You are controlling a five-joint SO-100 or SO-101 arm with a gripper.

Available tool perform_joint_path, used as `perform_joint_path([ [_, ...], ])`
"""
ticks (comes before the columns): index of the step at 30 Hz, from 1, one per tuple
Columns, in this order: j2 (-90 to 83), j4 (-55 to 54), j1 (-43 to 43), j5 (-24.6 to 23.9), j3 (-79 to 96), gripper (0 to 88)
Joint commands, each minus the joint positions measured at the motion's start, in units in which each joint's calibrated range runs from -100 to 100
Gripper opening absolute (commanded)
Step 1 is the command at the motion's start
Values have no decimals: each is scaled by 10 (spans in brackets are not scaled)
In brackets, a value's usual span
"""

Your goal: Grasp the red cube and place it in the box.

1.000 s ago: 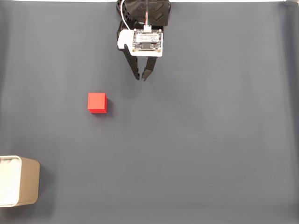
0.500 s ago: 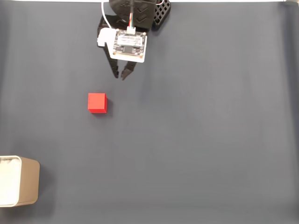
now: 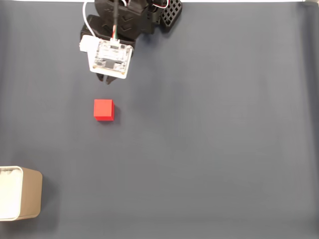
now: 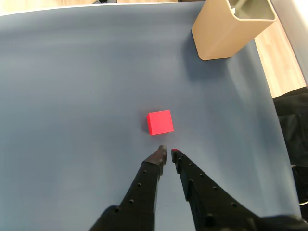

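The tabletop (image 3: pixel 214 149) under me is covered edge to edge in a dark blue-grey sheet, bare apart from two things. The box (image 3: pixel 20 193) stands at the lower left corner in the fixed view, tan outside and white within, cut by the left edge of that view; in the wrist view it stands far off at the upper right, upright with its mouth open upward (image 4: pixel 233 26). The red cube (image 4: pixel 160 121) lies flat on the sheet toward the left half of the tabletop, well apart from the box and touching nothing. My pincer (image 4: pixel 168 152) hangs just short of the cube, nearly closed with only a thin gap between the tips, and empty. That is where I judge the trouble lies: the gap looks far narrower than the cube, so if I go forward or down without spreading first, the tips would strike its near face or top and shove it across the smooth sheet or tip it. My tips also aim slightly to one side of its middle, so an off-centre close could twist it out.
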Motion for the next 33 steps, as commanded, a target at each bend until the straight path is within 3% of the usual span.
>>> perform_joint_path([
  [1, 22, 6, 21, 17, -46, 26],
  [17, 119, -49, 32, 43, -91, 172],
  [33, 190, -137, 43, 20, -78, 355],
])
